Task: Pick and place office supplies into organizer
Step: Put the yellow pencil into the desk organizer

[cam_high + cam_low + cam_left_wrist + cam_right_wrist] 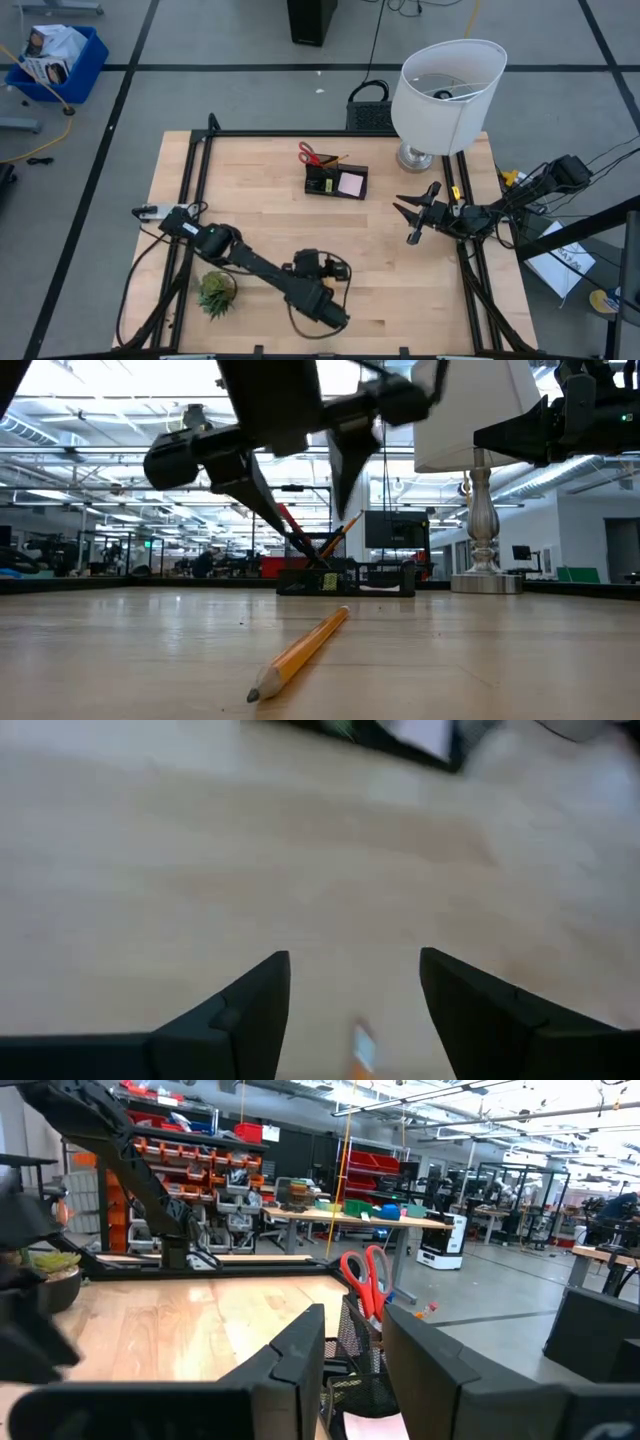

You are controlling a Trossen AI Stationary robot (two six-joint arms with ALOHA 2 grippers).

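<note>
Yellow pencil [300, 654] flat on the wooden table [520, 660], black organizer [350, 577] well behind it.

No text, label or number can be read anywhere (all too small or blurred).

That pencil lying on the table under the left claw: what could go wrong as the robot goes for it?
The pencil is thin and round, so the open left claw above it might pinch off-centre and roll it away. Only its eraser end shows between the fingers, so aim looks uncertain. The organizer already holds scissors, so dropping the pencil in could snag.
</note>
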